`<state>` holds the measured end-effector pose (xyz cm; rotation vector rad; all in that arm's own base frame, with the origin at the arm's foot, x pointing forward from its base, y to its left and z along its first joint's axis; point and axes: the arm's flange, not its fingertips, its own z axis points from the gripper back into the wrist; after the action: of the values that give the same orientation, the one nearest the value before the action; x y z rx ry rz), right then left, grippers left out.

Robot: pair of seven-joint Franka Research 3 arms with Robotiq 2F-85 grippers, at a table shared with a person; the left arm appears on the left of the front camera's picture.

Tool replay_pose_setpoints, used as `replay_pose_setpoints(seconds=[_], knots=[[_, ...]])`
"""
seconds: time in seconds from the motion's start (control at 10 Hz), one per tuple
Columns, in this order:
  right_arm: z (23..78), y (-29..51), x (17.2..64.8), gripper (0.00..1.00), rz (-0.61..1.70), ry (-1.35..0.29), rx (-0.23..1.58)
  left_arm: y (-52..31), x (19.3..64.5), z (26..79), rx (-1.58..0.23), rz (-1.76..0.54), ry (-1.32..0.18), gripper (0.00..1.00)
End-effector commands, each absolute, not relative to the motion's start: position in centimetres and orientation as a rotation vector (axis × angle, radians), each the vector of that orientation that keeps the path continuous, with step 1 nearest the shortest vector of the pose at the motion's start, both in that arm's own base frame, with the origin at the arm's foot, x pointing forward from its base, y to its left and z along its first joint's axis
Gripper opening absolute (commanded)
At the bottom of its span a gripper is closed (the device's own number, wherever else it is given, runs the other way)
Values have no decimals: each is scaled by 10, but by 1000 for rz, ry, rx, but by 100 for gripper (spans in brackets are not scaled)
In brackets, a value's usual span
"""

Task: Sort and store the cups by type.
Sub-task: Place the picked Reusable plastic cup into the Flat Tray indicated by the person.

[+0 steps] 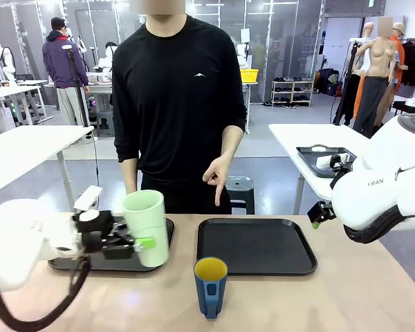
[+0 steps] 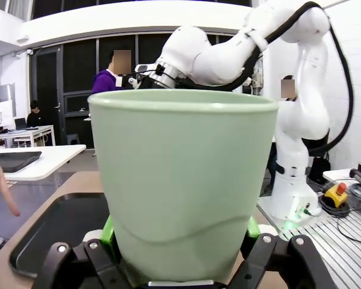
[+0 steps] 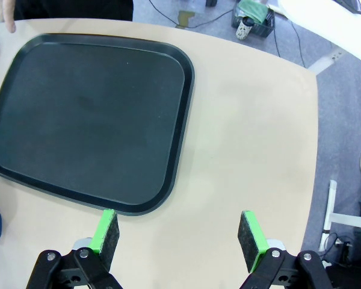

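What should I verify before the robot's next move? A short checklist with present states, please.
1. Left end effector shut on upright mint-green tumbler: ok.
2. Tumbler base resting on left tray: no.
3. Right end effector open, holding nothing: ok.
4. Blue mug upright on table: ok.
5. Person's hand clear of right tray: not ok, finger points at it.

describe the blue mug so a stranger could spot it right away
Start at the right-hand black tray. Off its near left corner, on bare tabletop, stands the blue mug. Unlike the green tumbler in the left gripper, it is short, handled, yellow inside.
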<state>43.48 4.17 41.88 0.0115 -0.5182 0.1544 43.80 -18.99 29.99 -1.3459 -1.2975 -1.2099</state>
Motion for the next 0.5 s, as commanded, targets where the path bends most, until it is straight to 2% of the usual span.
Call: replay_pose_setpoints(seconds=[0.0,0.4], knots=[[418,41,435,100,153,-520,13,-221,458,299,-1304,-1190,-1286,85],[418,41,435,100,153,-520,13,-248,467,293,-1251,-1197,-1273,85]])
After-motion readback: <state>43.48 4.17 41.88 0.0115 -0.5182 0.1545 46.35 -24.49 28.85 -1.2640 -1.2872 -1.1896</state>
